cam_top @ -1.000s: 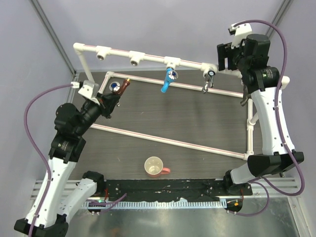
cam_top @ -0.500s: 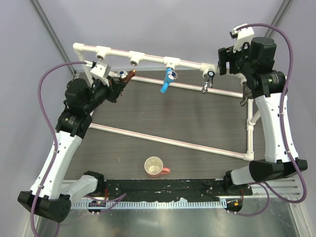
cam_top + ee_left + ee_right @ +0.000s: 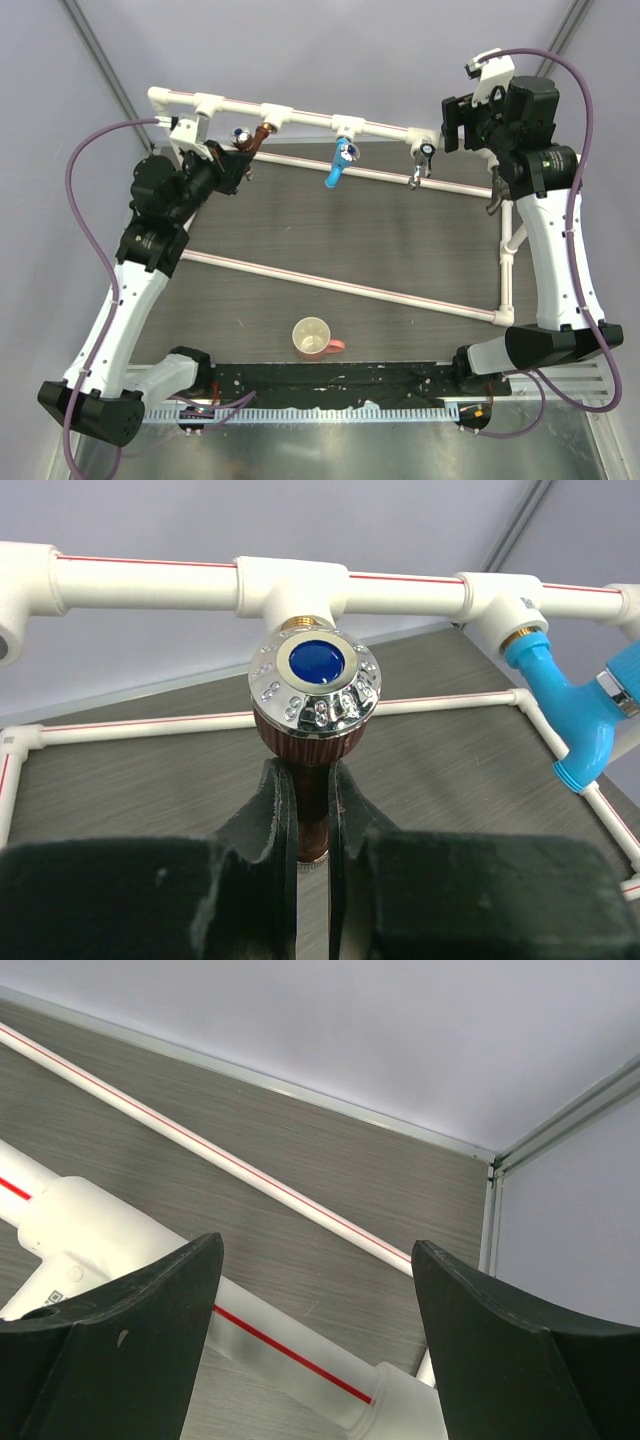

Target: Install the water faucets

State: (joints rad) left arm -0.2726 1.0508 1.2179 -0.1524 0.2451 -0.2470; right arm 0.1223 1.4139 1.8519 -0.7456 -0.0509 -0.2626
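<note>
My left gripper (image 3: pixel 238 158) (image 3: pixel 313 780) is shut on the copper-coloured faucet (image 3: pixel 252 140) (image 3: pixel 313 770), whose chrome handle with a blue cap (image 3: pixel 315 680) faces the camera. Its threaded end sits at the second white tee socket (image 3: pixel 272 118) (image 3: pixel 292 585) of the raised pipe. The blue faucet (image 3: pixel 342 160) (image 3: pixel 570 715) hangs from the third socket, and the chrome-silver faucet (image 3: pixel 423 165) from the fourth. The first socket (image 3: pixel 205 107) is empty. My right gripper (image 3: pixel 457 120) (image 3: pixel 315 1290) is open and empty above the pipe's right corner.
The white pipe frame (image 3: pixel 340 285) lies on the dark table, with a raised top pipe (image 3: pixel 310 115) at the back. A cream mug (image 3: pixel 313 338) stands near the front middle. Grey walls close in at the back and sides.
My left arm has risen and reached back and right, carrying the copper faucet from the frame's left corner up to the second tee socket. The right arm has barely moved.
</note>
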